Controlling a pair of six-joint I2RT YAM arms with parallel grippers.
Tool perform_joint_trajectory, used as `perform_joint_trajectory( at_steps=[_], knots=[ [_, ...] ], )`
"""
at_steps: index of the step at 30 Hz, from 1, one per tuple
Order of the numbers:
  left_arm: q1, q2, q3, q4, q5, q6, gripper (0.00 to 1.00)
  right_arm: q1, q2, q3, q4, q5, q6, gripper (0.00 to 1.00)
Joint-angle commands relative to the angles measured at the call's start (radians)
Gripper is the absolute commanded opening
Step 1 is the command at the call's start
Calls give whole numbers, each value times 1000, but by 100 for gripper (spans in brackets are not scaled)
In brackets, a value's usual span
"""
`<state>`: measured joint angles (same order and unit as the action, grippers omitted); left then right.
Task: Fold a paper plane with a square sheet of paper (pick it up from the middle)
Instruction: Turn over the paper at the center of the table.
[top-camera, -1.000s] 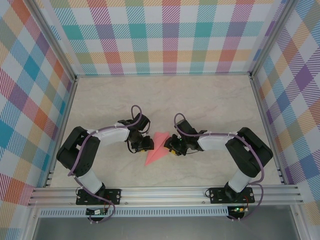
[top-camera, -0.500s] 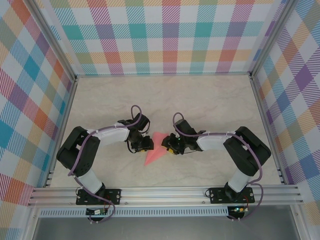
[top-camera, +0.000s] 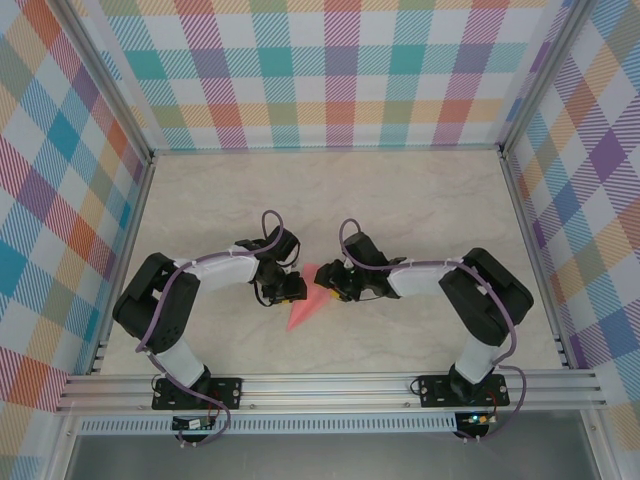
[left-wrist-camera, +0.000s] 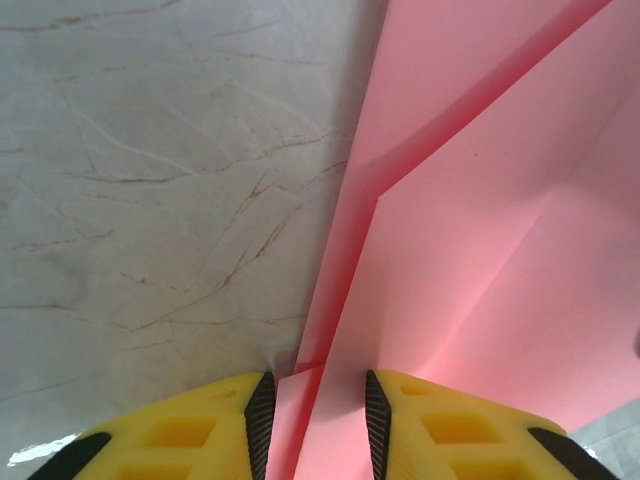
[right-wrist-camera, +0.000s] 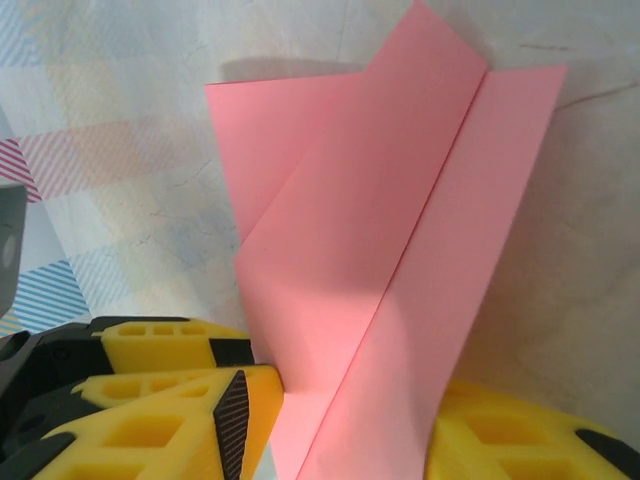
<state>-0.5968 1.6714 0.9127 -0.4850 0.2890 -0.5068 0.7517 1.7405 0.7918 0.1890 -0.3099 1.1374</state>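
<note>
Paper plane (top-camera: 306, 308) at the table's centre, a salmon-pink dart lying between the two grippers with its nose toward the near rail. The left gripper (top-camera: 287, 290) stood at the plane's left edge, jaws narrow, with a folded edge running between the yellow fingers (left-wrist-camera: 205, 430); whether they pinched it could not be told. The right gripper (top-camera: 333, 285) stood at the opposite side, jaws set wider, with the paper's narrower body between them and no pinch evident.

The step in hand was judged to be settling the final folds. It would be done well by keeping one side steady while the other let go, pressing along the centre crease rather than across it, and lifting straight up so that the light sheet did not drag.

The marbled table (top-camera: 430, 200) looked smooth and offered little friction. Plaid walls (top-camera: 340, 80) enclosed it on three sides, leaving ample free space.
</note>
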Motion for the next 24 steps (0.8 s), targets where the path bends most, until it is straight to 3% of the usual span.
perform_joint_trajectory(
  at_steps=[1,24],
  knots=[
    [5,-2,-22,19,-26,-15,32,-5,23,17,53,-29,-2,46],
    [8,-39,-48,57,-45,-82,29,-2,104,33,196,-9,-30,32]
  ],
)
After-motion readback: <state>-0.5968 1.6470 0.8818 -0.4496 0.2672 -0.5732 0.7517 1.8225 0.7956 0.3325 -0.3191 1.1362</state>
